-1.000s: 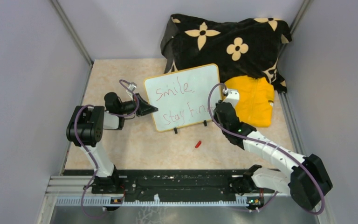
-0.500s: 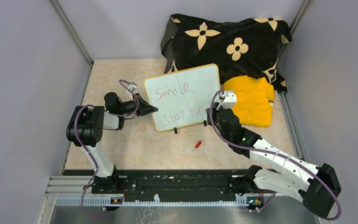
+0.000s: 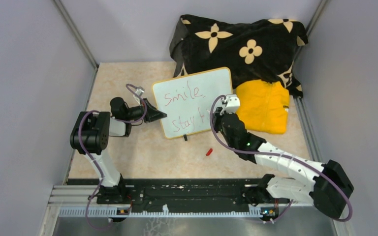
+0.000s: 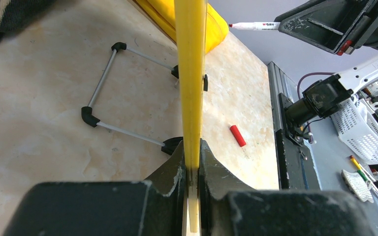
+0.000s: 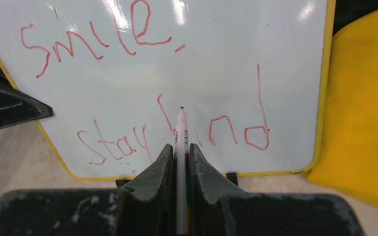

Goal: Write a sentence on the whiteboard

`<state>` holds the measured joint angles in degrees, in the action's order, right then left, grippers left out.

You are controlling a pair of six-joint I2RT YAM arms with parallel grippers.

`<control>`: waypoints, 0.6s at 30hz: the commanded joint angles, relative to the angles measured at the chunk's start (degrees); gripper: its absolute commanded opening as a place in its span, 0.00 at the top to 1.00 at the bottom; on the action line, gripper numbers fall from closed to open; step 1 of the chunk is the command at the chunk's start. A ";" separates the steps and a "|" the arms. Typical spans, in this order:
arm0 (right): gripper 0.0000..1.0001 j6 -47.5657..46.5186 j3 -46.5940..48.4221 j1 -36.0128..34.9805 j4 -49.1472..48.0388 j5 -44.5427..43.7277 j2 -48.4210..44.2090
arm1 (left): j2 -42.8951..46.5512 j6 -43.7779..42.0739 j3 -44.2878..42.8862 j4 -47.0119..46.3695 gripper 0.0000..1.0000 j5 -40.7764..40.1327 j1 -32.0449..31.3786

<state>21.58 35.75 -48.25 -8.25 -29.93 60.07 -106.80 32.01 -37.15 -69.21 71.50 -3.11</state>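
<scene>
Counted one whiteboard (image 3: 203, 84), upright near the middle of the desk (image 3: 128, 152), propped on two black feet (image 4: 171, 145) with one wire stand (image 4: 101, 81) behind. Read one sentence (image 5: 103, 142) on it in thin red strokes, set in two lines: "smile" above, "stay" plus one more word below. Could not make out that last word for certain, with the marker across its first letter.

Found one marker (image 5: 181, 142), white-barrelled, and one loose red cap (image 3: 208, 152) flat on the desk in front of the board, apart from it. Noted one yellow cloth (image 3: 266, 105) just to the right of the board and one black blanket (image 3: 241, 44) with cream flowers heaped behind both.

Tallied two arms, one pair of fingers on each.

Saw the left fingers (image 4: 174, 172) drawn narrow, pinched on the board's left edge, one finger on each face of the yellow frame.

Saw the right fingers (image 5: 162, 172) drawn just as narrow, clamped on the marker's barrel, with the tip aimed at the lower line at the first letter of the word after "stay". Seemed, in the left wrist view, to leave a small gap between tip and board face; could not settle contact either way.
</scene>
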 commanded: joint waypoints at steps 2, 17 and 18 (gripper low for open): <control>1.00 -0.23 2.46 -0.44 -4.82 1.02 1.83 | -2.00 -3.80 0.41 5.97 1.00 -1.89 -0.65; 1.00 2.33 3.89 1.82 -5.72 3.13 5.98 | -2.02 -3.88 0.33 6.27 1.00 -1.88 -0.66; 1.00 2.44 3.89 2.22 -5.77 3.27 6.14 | -2.01 -3.88 0.32 6.29 1.00 -1.88 -0.66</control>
<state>22.59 36.60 -47.29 -11.11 -28.01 65.87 -106.80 31.88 -37.19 -69.01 71.53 -3.11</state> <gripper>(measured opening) 0.115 0.134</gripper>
